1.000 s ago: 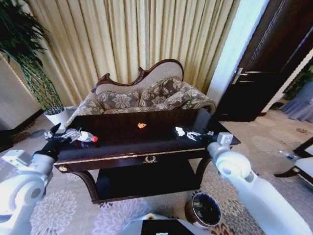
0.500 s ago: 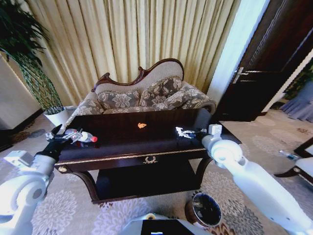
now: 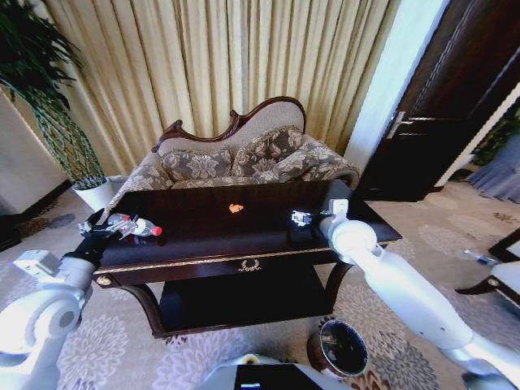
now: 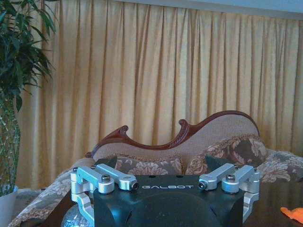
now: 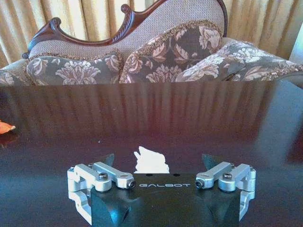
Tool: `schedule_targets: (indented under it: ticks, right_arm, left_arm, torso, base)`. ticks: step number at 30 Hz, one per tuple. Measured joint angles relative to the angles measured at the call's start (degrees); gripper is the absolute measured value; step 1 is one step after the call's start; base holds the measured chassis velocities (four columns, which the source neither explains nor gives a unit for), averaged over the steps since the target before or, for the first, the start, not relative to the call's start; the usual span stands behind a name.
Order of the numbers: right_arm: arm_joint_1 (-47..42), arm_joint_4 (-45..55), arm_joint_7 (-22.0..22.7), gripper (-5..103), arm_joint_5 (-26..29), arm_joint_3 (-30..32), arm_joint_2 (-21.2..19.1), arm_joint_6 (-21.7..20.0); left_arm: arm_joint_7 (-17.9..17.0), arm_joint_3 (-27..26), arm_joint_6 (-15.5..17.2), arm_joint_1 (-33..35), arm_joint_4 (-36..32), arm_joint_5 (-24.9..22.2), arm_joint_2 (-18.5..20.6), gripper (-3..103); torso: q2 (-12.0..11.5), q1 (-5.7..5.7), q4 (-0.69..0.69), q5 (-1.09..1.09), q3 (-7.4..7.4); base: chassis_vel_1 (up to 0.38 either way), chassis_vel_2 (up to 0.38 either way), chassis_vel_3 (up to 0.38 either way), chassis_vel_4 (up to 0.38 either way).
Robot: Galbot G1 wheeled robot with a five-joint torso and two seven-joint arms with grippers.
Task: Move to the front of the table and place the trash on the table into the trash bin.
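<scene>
The table [image 3: 244, 236] stands before the sofa [image 3: 244, 158]; the trash bin [image 3: 340, 348] sits on the carpet, near right. The right gripper [image 3: 302, 217] has its fingers spread around a white scrap [image 5: 150, 161]. The left gripper [image 3: 110, 225], fingers spread (so far as shown), is above and beside the bottle [image 3: 142, 228] at the table's left end. An orange scrap [image 3: 236, 208] lies mid-table.

The left gripper [image 4: 163, 208] sits open before a sofa [image 4: 189, 151] and curtains [image 4: 165, 71] — an orange scrap [image 4: 292, 214] nearby.

The dark polished table [image 3: 203, 244] carries a red-capped bottle [image 3: 145, 227], an orange scrap [image 3: 236, 208] and a white scrap [image 5: 150, 160].
</scene>
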Motion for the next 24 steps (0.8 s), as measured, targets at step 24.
schedule_targets:
  ticks: [24]
  right_arm:
    - [-2.15, -1.95, 1.36, 68, -3.01, 0.16, 0.27, 0.3]
  left_arm:
    - [0.62, -1.05, -0.24, -0.41, 0.58, -0.88, 0.13, 100]
  torso:
    - [0.0, -0.01, 0.0, 0.0, -0.01]
  base:
    - [0.0, 0.0, 0.0, 0.0]
